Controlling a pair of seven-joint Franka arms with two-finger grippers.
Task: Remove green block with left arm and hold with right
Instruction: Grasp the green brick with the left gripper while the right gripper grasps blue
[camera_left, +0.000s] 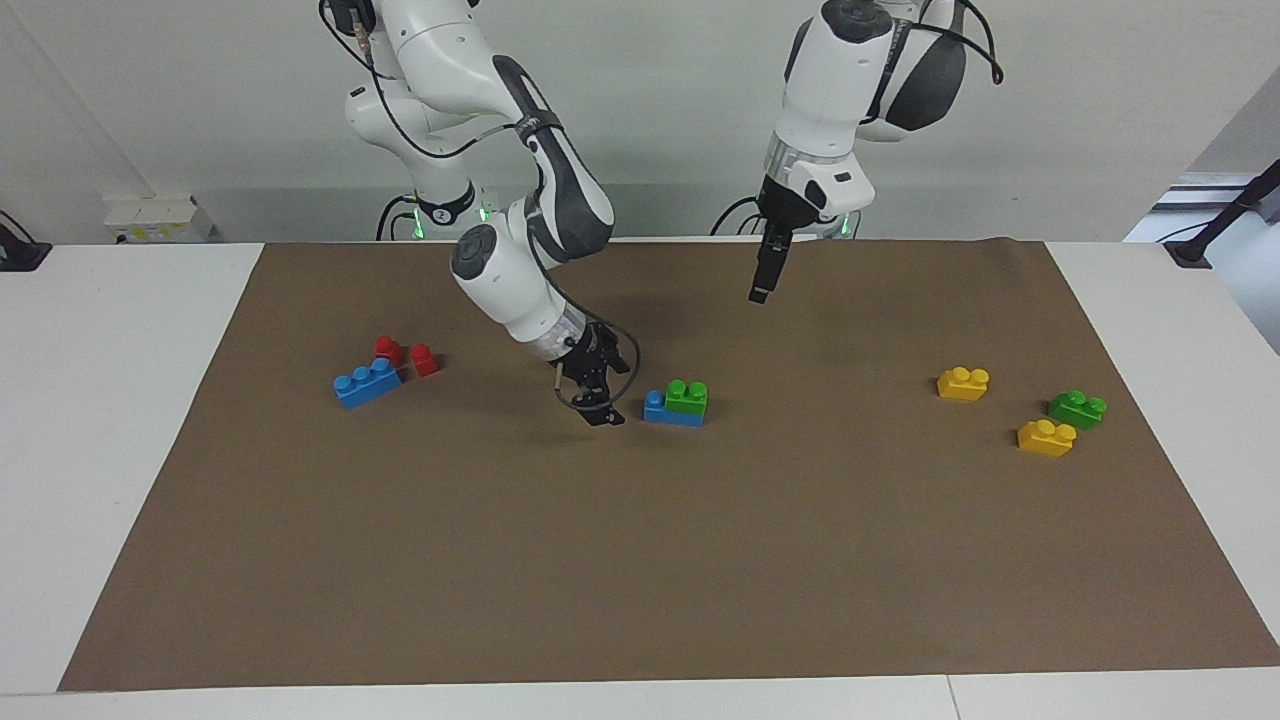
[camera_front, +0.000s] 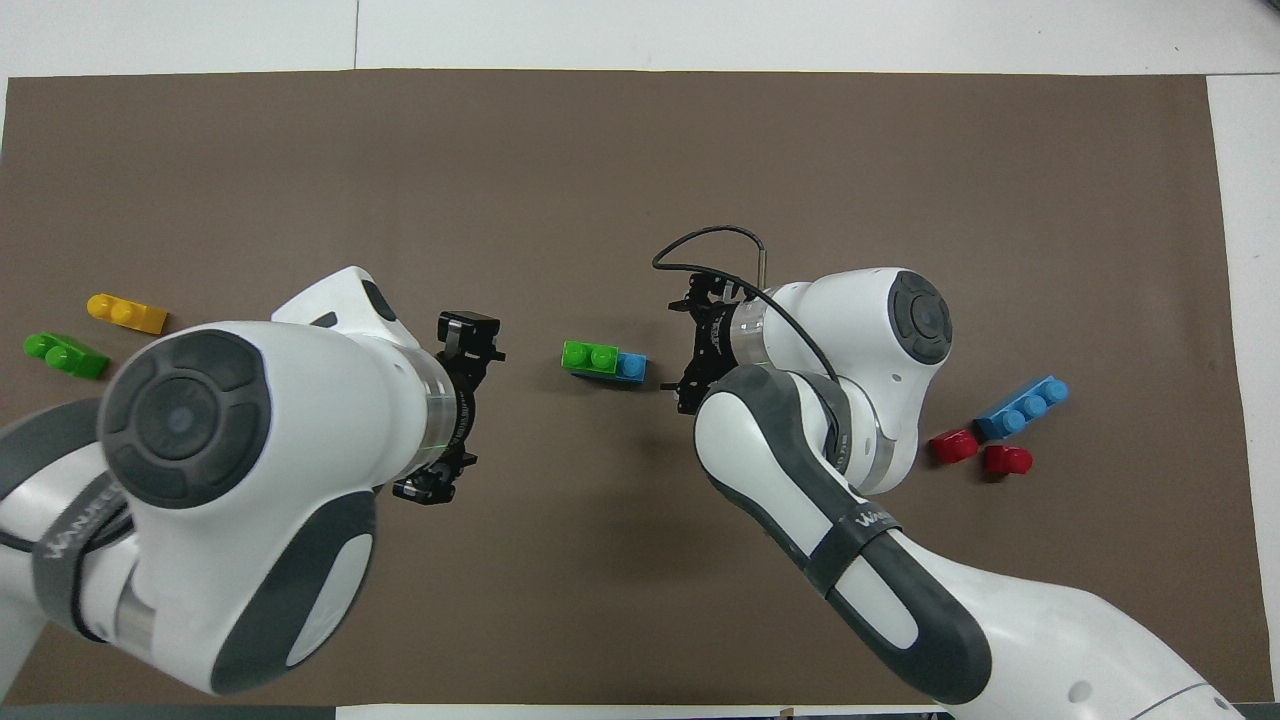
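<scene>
Green block (camera_left: 687, 396) sits stacked on a blue brick (camera_left: 671, 412) near the middle of the brown mat (camera_left: 640, 560), covering the part of that brick toward the left arm's end; one blue stud left bare toward the right arm's end; the stack rests on the mat, nothing gripping it.

Right gripper (camera_left: 603, 414) is down low, tilted, just beside the bare end of the blue brick, not clearly touching it; its jaws stand fully open; a black cable loops round its wrist.

Left gripper (camera_left: 760, 294) hangs raised over bare mat, pointing straight down, well apart from the stack; jaws also fully open; arm is moving.

A second green block (camera_left: 1077, 408) lies toward the left arm's end of the surface (camera_left: 130, 420), between two yellow bricks: one (camera_left: 963, 383) nearer the robots, the other (camera_left: 1046, 437) farther from them and just beside it.

Toward the right arm's end: a three-stud blue brick (camera_left: 367, 382) lying at an angle; two small red pieces (camera_left: 389, 349) (camera_left: 424, 359) just beside it, nearer the robots.
</scene>
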